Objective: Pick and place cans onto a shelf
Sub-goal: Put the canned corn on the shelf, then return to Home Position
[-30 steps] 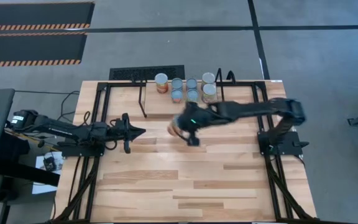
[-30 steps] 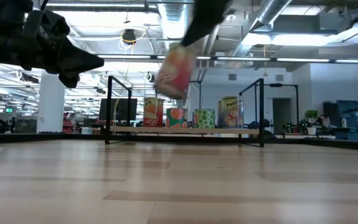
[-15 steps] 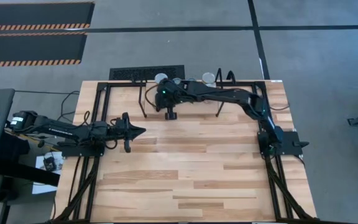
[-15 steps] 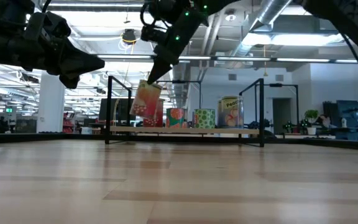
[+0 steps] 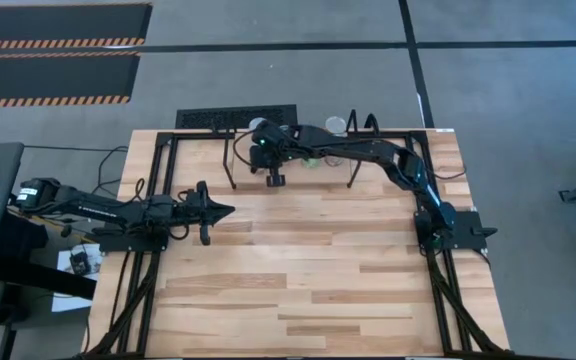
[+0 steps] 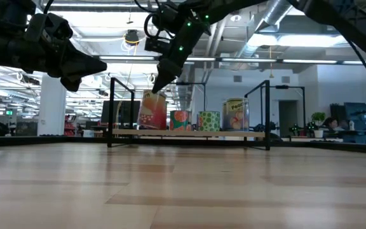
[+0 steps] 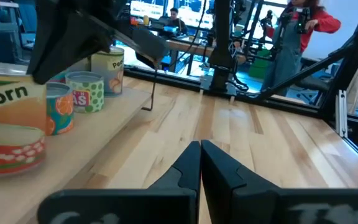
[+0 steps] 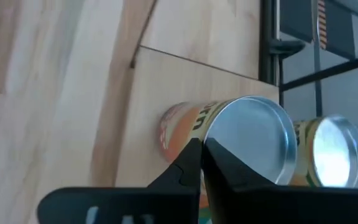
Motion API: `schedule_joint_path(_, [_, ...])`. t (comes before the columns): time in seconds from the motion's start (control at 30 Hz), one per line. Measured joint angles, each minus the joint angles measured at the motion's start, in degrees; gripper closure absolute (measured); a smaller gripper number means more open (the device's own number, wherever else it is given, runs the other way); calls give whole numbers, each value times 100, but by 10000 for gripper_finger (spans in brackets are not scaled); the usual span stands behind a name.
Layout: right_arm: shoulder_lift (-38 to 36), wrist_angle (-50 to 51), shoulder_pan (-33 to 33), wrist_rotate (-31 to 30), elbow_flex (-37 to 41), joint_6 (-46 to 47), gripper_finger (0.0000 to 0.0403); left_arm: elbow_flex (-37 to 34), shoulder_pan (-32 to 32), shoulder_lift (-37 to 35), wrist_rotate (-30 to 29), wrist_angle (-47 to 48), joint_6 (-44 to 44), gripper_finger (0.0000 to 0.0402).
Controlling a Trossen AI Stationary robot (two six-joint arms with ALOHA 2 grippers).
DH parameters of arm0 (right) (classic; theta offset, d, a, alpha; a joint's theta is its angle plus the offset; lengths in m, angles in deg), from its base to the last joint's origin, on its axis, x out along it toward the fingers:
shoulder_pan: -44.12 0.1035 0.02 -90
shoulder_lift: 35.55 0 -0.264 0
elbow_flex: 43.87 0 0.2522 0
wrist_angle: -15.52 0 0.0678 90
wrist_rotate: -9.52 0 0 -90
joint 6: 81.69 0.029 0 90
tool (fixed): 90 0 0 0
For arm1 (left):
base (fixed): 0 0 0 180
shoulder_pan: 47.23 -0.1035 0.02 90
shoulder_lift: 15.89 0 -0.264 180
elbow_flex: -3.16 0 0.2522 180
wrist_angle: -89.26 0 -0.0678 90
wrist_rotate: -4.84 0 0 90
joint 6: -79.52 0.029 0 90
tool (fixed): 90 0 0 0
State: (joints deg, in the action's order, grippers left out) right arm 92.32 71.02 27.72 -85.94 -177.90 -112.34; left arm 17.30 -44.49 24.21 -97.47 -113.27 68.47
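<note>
corn can beside neighbour can — touching

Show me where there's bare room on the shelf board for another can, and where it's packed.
The shelf board is bare at its left end, between the left upright loop and the orange can under the right hand. From there rightward the cans crowd the board. The table is bare in front of the shelf; the left hand waits at its left side.

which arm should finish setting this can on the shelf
Right. Its hand is over the shelf, gripping the orange can by its top, at the left end of the row. The left hand hangs shut over bare table, clear of the shelf.
</note>
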Motion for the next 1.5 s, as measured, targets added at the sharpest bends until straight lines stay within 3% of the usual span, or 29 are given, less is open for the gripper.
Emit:
schedule_joint_path(0.37, [0, -148, -128, 1, 0, 19, 347, -2, 0, 0, 0, 0, 0, 401])
schedule_joint_path(0.7, [0, -520, -133, 126, 0, -8, 347, -2, 0, 0, 0, -2, -4, 401])
schedule_joint_path(0.83, [-117, -246, -8, 68, 13, -72, 361, -1, 0, 0, -2, -2, 37, 401])
schedule_joint_path(0.93, [-585, 16, 189, 281, 17, -84, 392, -2, 0, -2, 0, -4, 79, 401])
schedule_joint_path(1.0, [-1021, 42, 251, 853, 170, 129, 393, -2, 0, -2, 34, -30, 87, 401])
schedule_joint_path(1.13, [-1757, -950, 457, 1400, 1544, 381, 398, -2, 2, -2, 163, -28, 44, 401])
schedule_joint_path(1.3, [-2883, -3499, 829, 1486, 4011, 1073, 399, -2, 0, -2, 383, 57, -44, 401])
schedule_joint_path(1.5, [-3925, -5672, 1259, 1056, 6506, 1966, 399, -2, -56, -49, 456, 94, 85, 401])
